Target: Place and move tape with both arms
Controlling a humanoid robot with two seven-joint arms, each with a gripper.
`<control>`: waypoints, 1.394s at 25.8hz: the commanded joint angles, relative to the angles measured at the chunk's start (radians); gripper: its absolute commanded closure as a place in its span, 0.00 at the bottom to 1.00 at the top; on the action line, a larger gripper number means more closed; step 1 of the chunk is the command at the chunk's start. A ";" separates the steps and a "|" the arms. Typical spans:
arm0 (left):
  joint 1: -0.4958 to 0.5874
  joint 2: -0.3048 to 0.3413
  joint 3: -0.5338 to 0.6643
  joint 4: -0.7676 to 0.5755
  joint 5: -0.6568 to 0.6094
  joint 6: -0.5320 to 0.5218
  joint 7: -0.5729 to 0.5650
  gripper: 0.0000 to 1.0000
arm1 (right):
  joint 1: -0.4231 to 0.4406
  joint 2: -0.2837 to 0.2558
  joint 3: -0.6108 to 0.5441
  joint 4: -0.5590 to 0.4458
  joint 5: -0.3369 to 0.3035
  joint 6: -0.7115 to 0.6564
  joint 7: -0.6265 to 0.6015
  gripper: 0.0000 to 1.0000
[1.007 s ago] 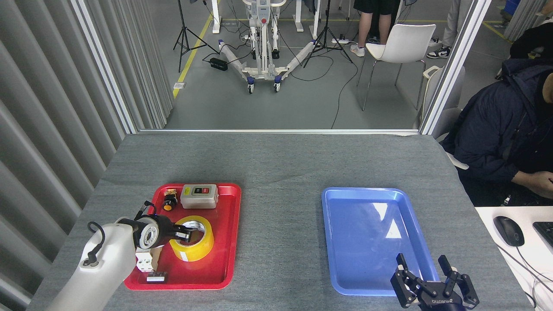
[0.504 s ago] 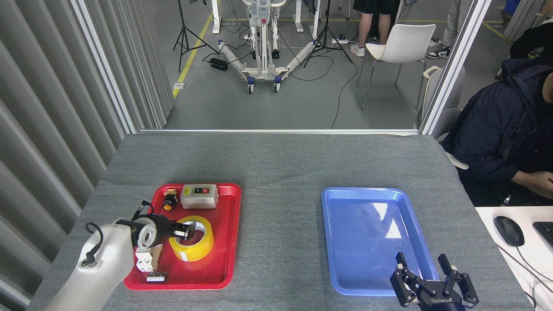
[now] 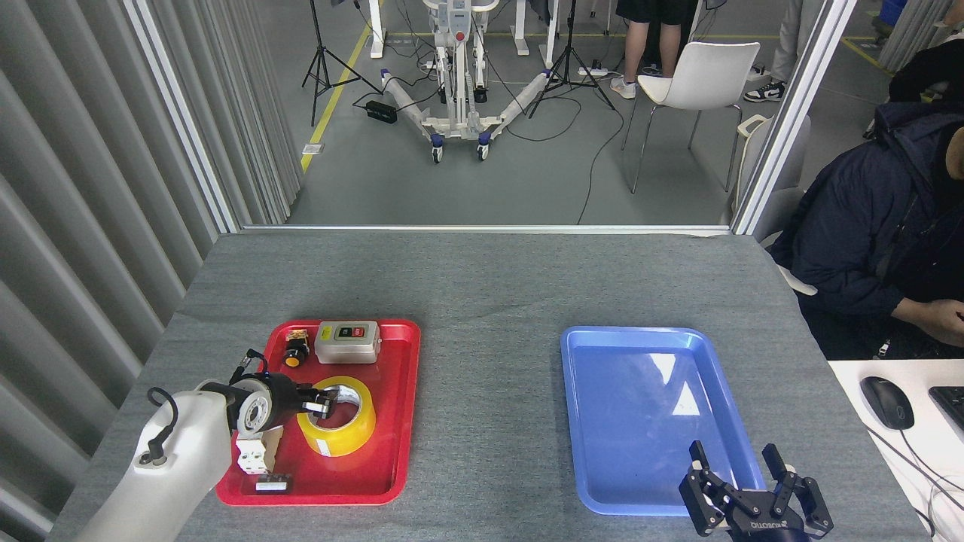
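Bare table (image 3: 489, 361) lies open between the red tray (image 3: 392, 421) and empty blue tray (image 3: 602, 482).

Two trays (image 3: 403, 391), one tape roll (image 3: 343, 433)

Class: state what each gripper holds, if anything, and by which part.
Left gripper pinches the tape by its near-left wall, one finger inside the core. Right gripper holds nothing.

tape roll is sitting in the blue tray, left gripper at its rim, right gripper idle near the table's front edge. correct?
Not quite: the head view shows the tape in the red tray; the blue tray holds nothing. Left gripper at its rim, right gripper idle, as you said.
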 commanded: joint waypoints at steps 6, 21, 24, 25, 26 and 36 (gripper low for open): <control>0.000 0.004 -0.002 0.006 0.000 -0.002 0.000 0.63 | 0.001 0.002 0.004 0.000 0.000 0.000 -0.003 0.00; 0.002 0.024 -0.006 0.005 -0.005 -0.077 -0.008 1.00 | 0.024 -0.003 0.006 0.000 -0.002 0.008 -0.003 0.00; 0.000 0.027 -0.006 0.000 -0.008 -0.092 -0.011 1.00 | 0.030 -0.003 0.006 0.000 -0.002 0.009 -0.005 0.00; 0.000 0.032 -0.005 -0.005 -0.008 -0.102 -0.011 1.00 | 0.030 -0.004 0.006 0.000 -0.002 0.011 -0.005 0.00; 0.000 0.036 -0.003 -0.011 -0.009 -0.112 -0.011 1.00 | 0.030 -0.004 0.006 0.000 -0.002 0.011 -0.005 0.00; 0.078 0.053 0.198 -0.207 0.012 -0.120 0.088 1.00 | 0.032 -0.010 0.006 0.000 -0.002 0.012 -0.011 0.00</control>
